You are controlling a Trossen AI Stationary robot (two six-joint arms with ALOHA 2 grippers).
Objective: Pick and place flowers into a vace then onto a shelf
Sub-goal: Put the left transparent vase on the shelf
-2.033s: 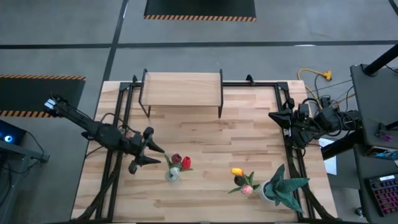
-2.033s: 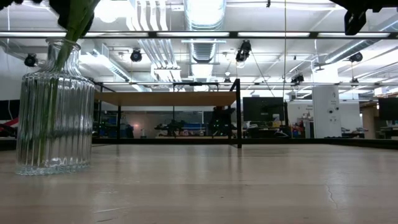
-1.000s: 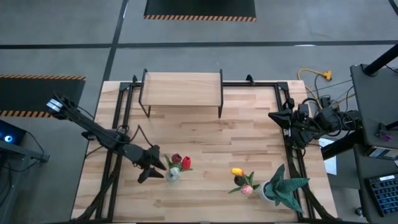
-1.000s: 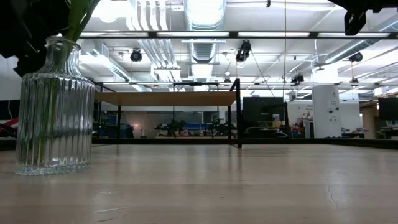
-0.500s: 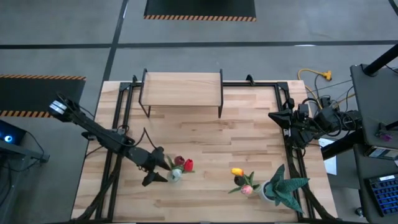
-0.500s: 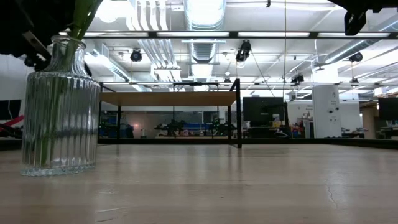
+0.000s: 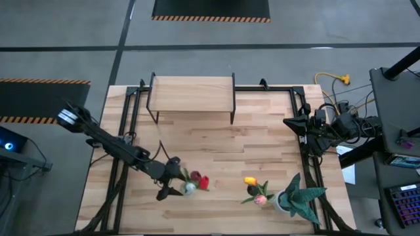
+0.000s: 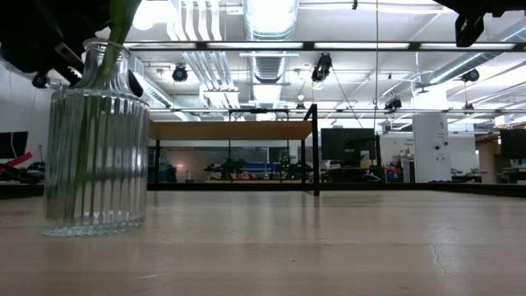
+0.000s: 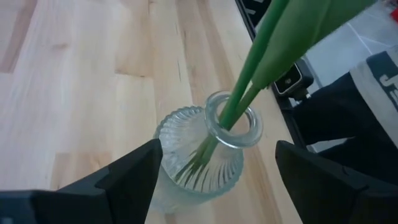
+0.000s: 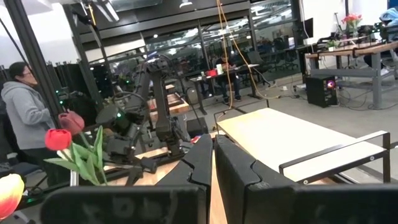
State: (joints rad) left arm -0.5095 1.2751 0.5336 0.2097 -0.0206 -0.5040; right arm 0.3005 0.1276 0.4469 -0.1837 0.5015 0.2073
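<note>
Two dark, slender jointed arms; left arm's pale rear end, black claws.

Bright ceiling lights glare overhead; evenly lit table, soft shadows.

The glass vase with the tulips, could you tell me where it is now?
In the high view, the glass vase stands left of centre near the table's front edge, between the open left gripper's fingers.

Grey floor, hazard-striped mat; ceiling ducts (lights on).
</note>
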